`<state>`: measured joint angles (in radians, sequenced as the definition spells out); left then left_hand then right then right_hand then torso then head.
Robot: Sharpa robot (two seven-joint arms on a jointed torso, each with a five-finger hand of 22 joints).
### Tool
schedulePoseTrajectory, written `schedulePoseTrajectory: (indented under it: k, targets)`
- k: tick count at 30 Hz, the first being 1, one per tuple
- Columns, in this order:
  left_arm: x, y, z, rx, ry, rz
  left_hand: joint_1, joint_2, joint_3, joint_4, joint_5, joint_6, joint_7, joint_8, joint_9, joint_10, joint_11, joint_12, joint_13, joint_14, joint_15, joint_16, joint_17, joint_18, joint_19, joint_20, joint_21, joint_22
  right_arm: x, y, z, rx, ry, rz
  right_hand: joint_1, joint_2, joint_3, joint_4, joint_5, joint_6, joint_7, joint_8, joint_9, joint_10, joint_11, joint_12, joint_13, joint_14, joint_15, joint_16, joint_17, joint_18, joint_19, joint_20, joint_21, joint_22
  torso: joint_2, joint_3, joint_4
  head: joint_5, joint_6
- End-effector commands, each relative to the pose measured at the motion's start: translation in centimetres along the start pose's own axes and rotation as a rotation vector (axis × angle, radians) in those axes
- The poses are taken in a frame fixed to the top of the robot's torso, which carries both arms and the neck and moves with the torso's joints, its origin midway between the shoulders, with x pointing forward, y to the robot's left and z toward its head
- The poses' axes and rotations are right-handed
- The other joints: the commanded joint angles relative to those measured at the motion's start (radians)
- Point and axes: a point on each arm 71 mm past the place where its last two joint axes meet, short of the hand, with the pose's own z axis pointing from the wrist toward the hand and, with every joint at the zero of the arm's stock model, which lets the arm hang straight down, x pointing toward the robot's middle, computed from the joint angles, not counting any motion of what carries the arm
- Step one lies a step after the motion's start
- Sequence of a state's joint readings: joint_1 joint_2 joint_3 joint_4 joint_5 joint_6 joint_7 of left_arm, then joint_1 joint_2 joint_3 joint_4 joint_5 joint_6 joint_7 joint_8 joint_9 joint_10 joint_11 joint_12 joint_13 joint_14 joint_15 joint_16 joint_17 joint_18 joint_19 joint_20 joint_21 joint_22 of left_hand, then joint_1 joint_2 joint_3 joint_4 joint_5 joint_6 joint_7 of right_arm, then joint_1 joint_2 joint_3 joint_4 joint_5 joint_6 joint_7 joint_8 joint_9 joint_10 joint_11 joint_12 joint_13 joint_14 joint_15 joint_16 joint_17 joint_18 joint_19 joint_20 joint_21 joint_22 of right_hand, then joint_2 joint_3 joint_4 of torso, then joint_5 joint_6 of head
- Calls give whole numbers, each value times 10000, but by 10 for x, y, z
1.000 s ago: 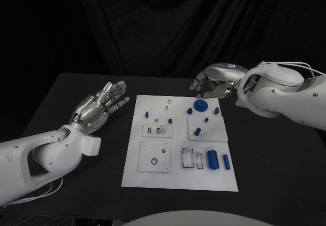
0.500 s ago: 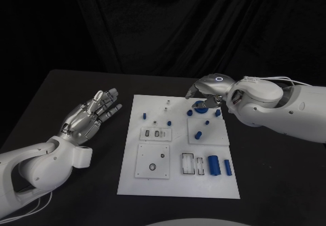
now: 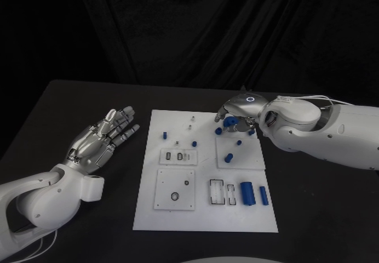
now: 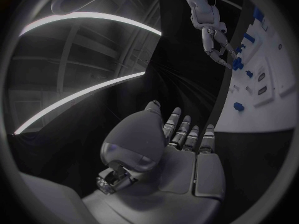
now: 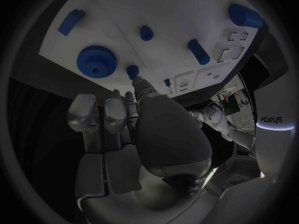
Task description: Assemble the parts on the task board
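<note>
While the left robot hand (image 3: 101, 136) lies spread, the right robot hand (image 3: 237, 112) hovers, curled and empty, over one blue gear (image 5: 96, 60).

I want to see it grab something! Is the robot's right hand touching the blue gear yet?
Apart. In the right wrist view, bare white board shows between the right hand and the blue gear.

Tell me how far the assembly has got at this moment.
Early stage. Done: nothing plainly assembled; the blue cylinder and other parts lie loose on the task board. In hand: the right hand hovers over the blue gear at the board's far end, holding nothing visible. The left hand waits open beside the board. Left: essentially every part.
</note>
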<state>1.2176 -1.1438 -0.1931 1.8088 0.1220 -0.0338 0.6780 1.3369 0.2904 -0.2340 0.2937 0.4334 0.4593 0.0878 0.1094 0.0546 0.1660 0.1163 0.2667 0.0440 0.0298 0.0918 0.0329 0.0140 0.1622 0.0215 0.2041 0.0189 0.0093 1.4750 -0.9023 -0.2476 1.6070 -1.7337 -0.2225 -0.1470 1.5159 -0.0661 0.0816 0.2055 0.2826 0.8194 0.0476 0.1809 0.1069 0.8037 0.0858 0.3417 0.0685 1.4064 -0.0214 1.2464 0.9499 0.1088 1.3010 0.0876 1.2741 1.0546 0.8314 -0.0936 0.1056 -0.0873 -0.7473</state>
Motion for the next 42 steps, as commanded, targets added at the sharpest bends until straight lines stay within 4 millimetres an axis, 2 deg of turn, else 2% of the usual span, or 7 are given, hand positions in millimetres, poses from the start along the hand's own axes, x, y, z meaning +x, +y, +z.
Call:
schedulePoseTrajectory:
  k: [1, 6, 17, 23, 33, 34, 42]
  targets:
    - [1, -11, 1, 1426, 45, -211, -15, -19, -2, -19, 39, -17, 30, -63, -4, -79, 12, -28, -9, -40, 56, -10, -5, 160, -32, 39, -61, -4, 5, -1, 0, 173, 266, -150, 26, -88, 96, -31, 120, 111, -3, -54, 29, 101, -12, -29, 18, -34, -2, 14, 63, -46, -63, -2, -1, 92, -30, -6, -45, 30, -53]
    - [1, -11, 1, 1415, 63, -237, 34, -48, 11, -33, 70, -29, 45, -66, -3, -99, 43, -14, -9, -39, 94, 0, -3, 160, -24, 76, -55, 1, 9, -1, 1, 156, 329, -129, 26, -110, 178, -57, 342, 168, -4, -81, 64, 217, -15, -6, 27, -44, -2, 14, 60, -48, -79, 1, 22, 145, -46, -18, -5, -45, -124]
    - [0, -10, 1, 1353, 117, -257, 145, -81, 36, -54, 144, -57, 67, -70, -4, -135, 86, 1, -12, -42, 140, 13, -2, 162, -20, 127, -52, 3, 13, 0, 6, 23, 200, -87, 10, -136, 304, -61, 474, 252, 7, -105, 123, 455, -28, 85, 63, -50, -9, 29, 97, -50, -99, -3, 49, 218, -70, -23, -26, -35, -154]
    - [-1, -10, 2, 1299, 131, -261, 239, -82, 72, -66, 217, -55, 100, -67, -2, -164, 116, 11, -14, -47, 173, 22, -2, 163, -20, 164, -52, 4, 15, 1, 9, -77, 142, -81, -5, -163, 414, -55, 485, 46, 20, -266, 112, 511, -18, 80, 58, -65, -4, 23, 98, -51, -119, -2, 61, 268, -76, -26, -28, -66, -169]
    - [-2, -8, 3, 1140, 189, -294, 589, -131, 195, -141, 516, -223, 94, -118, -18, -296, 256, 3, -25, -52, 318, 61, 1, 160, -18, 290, -49, 6, 20, 2, 13, -191, 115, -57, -46, -125, 500, -15, 486, 43, 87, -297, 131, 626, 5, 109, 66, -34, 8, 79, 199, -66, -91, 6, 107, 363, -93, -32, -41, -40, -211]
    - [-2, -8, 4, 1128, 192, -294, 617, -132, 208, -151, 547, -214, 104, -116, -16, -301, 270, 6, -25, -51, 331, 65, 2, 159, -15, 300, -47, 8, 20, 3, 14, -204, 125, -54, -49, -122, 570, -3, 493, 128, 141, -275, 164, 729, 19, 130, 68, -11, 17, 104, 236, -70, -79, 13, 128, 406, -96, -33, -45, -35, -228]
    - [-5, -7, 5, 1050, 182, -272, 696, -139, 242, -172, 642, -188, 140, -107, -11, -312, 298, 23, -24, -48, 363, 81, 5, 160, -8, 332, -42, 11, 26, 7, 18, -379, 182, -23, -43, -156, 880, 51, 515, 577, 213, -111, 354, 1245, -28, 182, 60, 75, -5, 204, 403, -103, 30, 9, 264, 663, -104, -30, -42, -36, -267]
